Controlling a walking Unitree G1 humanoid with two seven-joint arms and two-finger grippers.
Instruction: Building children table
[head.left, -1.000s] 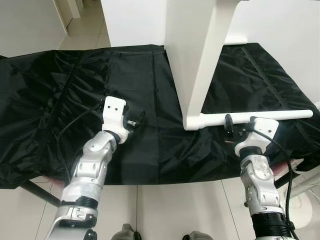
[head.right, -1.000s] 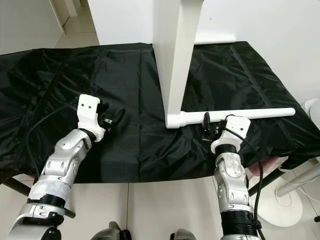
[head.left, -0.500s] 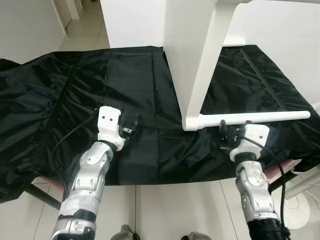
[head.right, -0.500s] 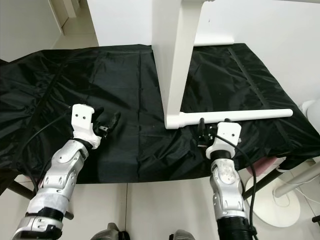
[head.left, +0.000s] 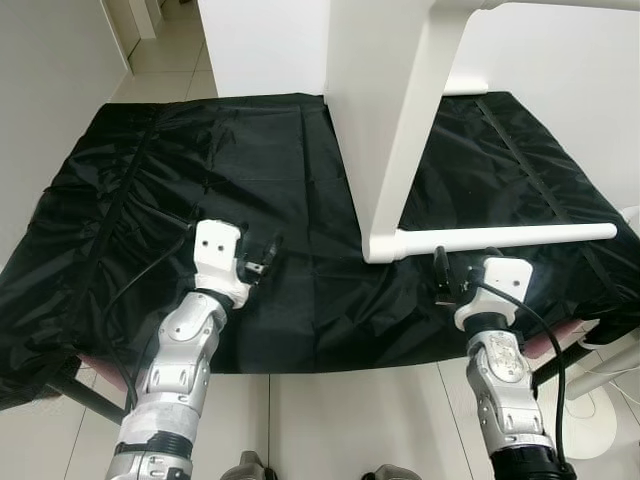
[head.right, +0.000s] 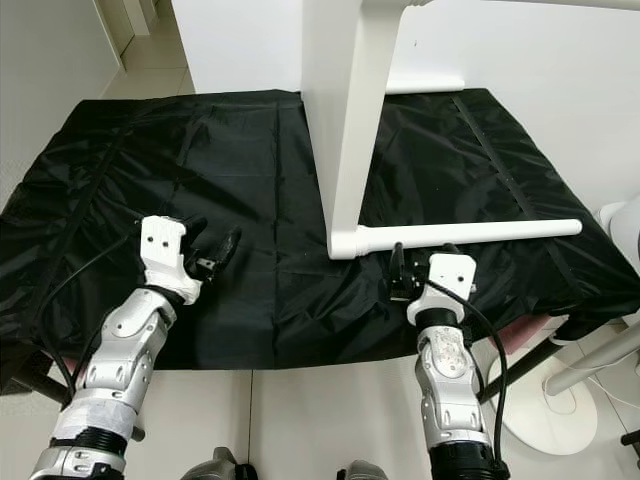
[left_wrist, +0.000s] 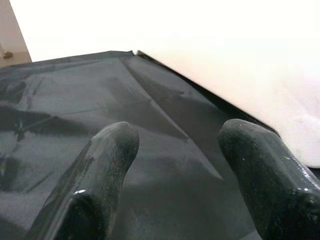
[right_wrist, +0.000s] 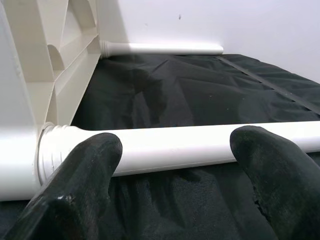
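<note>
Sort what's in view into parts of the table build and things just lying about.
Part of the build:
- white tabletop, standing on its edge
- near white leg, screwed into the tabletop
- far white leg
- right gripper, open before the near leg
- left gripper, open over the cloth

Lying about:
- black cloth
- white fan base on the floor

A white plastic children's table top (head.left: 385, 110) is standing on edge near the middle of the black crinkled cloth (head.left: 240, 160) covering the work surface. A white round table leg (head.left: 505, 236) is jutting right from its near lower corner, lying along the cloth. Another white leg (right_wrist: 162, 48) is sticking out at the far side (also pointing right). The left gripper (head.left: 262, 257) is hovering left of the panel; the right gripper (head.left: 443, 272) is sitting just near of the leg.
</note>
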